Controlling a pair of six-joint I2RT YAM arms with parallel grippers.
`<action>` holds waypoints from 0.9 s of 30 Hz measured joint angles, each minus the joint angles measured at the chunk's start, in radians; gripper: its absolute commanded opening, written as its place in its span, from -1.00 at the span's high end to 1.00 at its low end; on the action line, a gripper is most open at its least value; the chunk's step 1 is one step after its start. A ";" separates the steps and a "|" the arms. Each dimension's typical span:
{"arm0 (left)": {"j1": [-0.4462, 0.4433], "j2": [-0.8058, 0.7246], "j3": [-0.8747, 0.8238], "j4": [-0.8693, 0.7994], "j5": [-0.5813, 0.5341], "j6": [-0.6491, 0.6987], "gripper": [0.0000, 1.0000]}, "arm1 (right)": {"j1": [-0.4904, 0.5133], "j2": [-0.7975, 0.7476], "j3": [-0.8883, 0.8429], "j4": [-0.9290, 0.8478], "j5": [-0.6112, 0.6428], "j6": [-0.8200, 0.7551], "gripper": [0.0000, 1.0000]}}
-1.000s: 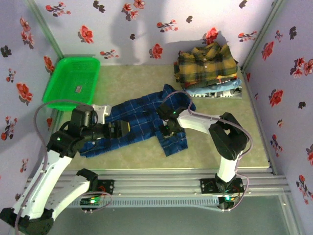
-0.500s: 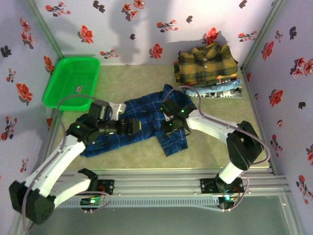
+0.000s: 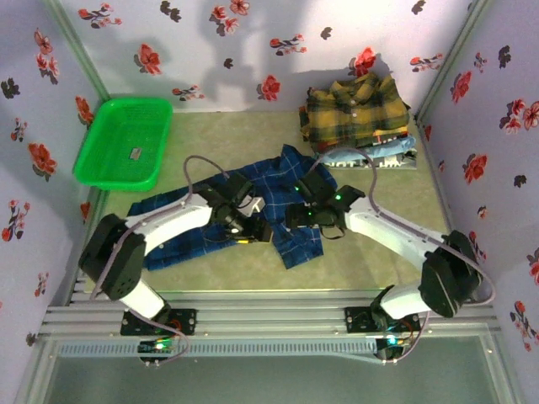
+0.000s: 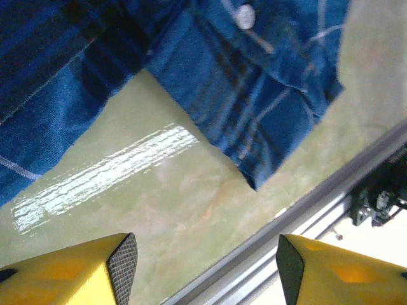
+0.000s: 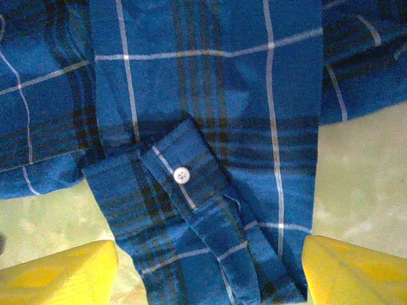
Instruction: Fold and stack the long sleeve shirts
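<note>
Blue plaid shirt (woven cloth) lies rumpled on glossy table.

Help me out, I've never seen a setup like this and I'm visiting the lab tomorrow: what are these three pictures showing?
These are two robot arms bolted at the near edge of a table. One picture looks down from above and behind them. The other two come from a camera on each wrist, and the yellow pieces at the bottom of those are the tips of the left gripper and the right gripper.

A dark blue plaid shirt lies spread on the table. At the back right a mustard plaid shirt tops a folded stack, and a green basket sits at the back left. Both grippers are open and hold nothing. The right one hangs over a cuff with a white button.
</note>
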 measured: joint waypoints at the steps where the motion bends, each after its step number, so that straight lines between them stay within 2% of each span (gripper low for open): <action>1: -0.001 0.016 0.000 0.006 -0.006 -0.027 -0.22 | 0.000 -0.018 -0.023 0.006 -0.001 0.014 -0.58; 14: -0.028 0.162 0.059 0.122 -0.082 -0.257 -0.04 | 0.000 -0.174 -0.166 0.043 -0.011 0.097 -0.60; 22: -0.031 0.180 0.076 0.144 -0.121 -0.321 0.09 | 0.000 -0.209 -0.195 0.055 -0.011 0.114 -0.57; 27: -0.031 0.195 0.089 0.166 -0.124 -0.343 0.27 | 0.000 -0.235 -0.207 0.049 0.001 0.116 -0.57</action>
